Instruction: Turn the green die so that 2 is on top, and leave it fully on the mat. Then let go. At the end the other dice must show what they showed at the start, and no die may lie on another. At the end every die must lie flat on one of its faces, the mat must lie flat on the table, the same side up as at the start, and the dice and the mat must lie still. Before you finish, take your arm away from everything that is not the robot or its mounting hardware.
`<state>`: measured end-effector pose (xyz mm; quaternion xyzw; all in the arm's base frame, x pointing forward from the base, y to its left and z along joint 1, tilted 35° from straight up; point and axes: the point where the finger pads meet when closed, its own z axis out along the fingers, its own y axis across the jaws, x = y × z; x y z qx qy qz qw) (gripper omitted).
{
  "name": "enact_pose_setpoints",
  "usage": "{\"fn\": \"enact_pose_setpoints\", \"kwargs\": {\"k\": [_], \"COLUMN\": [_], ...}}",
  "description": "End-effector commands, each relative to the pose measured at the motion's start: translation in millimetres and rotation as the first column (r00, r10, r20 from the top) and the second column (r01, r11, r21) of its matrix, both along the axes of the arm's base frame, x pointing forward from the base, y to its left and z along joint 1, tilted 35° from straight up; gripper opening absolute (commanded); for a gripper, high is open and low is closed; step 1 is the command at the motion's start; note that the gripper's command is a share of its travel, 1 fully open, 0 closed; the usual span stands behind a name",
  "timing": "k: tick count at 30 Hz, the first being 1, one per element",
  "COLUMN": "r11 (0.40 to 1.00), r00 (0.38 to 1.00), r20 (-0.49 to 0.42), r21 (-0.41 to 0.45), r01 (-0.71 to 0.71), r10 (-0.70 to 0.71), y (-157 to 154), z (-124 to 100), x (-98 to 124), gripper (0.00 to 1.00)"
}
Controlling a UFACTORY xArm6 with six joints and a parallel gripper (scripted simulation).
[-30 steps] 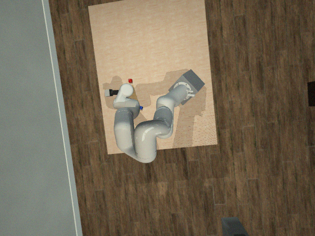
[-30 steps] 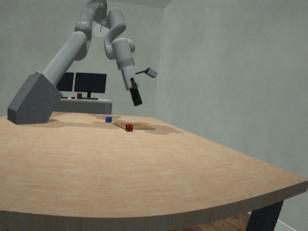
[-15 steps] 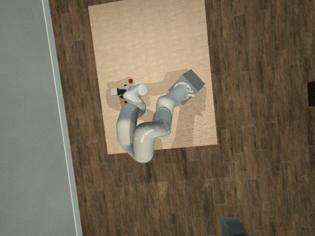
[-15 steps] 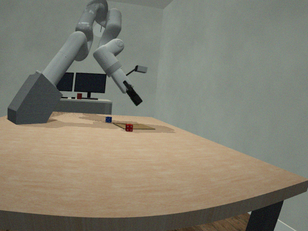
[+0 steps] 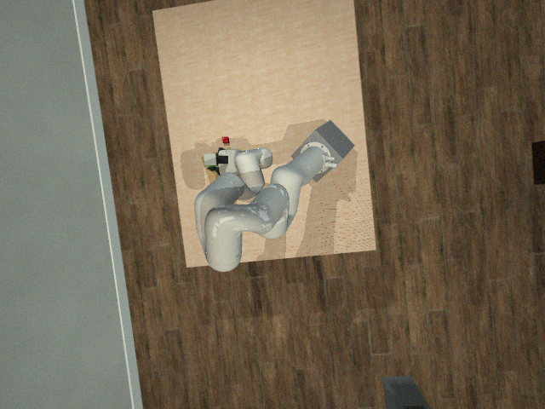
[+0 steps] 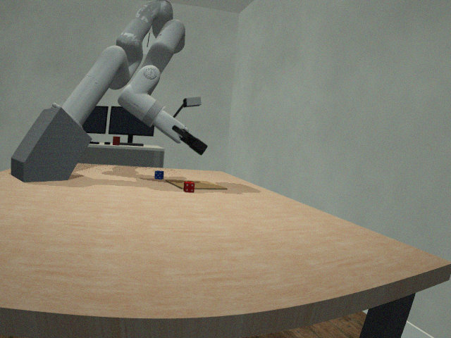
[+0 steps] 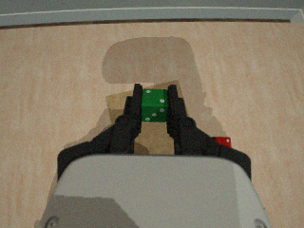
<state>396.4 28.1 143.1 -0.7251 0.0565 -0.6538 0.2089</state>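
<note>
Top, exterior and wrist views of a robot arm [image 5: 224,238] [image 6: 94,83] over a table [image 5: 264,66] [image 6: 182,236] [image 7: 47,71]; clock-face directions refer to each picture. The gripper [image 5: 213,168] [image 6: 199,148] [image 7: 154,95] is closed on the green die [image 5: 211,166] [image 7: 155,105], one black finger pressed to its nine o'clock side and the other to its three o'clock side in the wrist view. Two faces of this die are visible there: the one toward twelve o'clock bears two white pips, the one toward six o'clock bears three in a slanting row. The exterior view shows the gripper tilted, its tip pointing toward four o'clock and raised above the tan mat [image 5: 213,174] [image 6: 211,186] [image 7: 154,138]; the die is thus held aloft.

The red die [image 5: 225,140] [image 6: 189,186] [image 7: 223,142] lies on the table, at one o'clock from the green die in the top view and at four o'clock in the wrist view, partly hidden by the gripper. Its exterior face displays four pips. The blue die [image 6: 158,174] rests at ten o'clock from the red die in the exterior view.
</note>
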Motion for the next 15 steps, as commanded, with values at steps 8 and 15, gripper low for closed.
{"fn": "enact_pose_setpoints", "kwargs": {"k": [8,15], "r11": [1.0,1.0], "r00": [0.998,0.998], "r20": [0.055,0.055], "r21": [0.012,0.012], "r01": [0.011,0.011], "r10": [-0.012,-0.012], "y": [1.5,5.0], "z": [-0.6,-7.3], "x": [0.9,4.1], "gripper": [0.21,0.21]}}
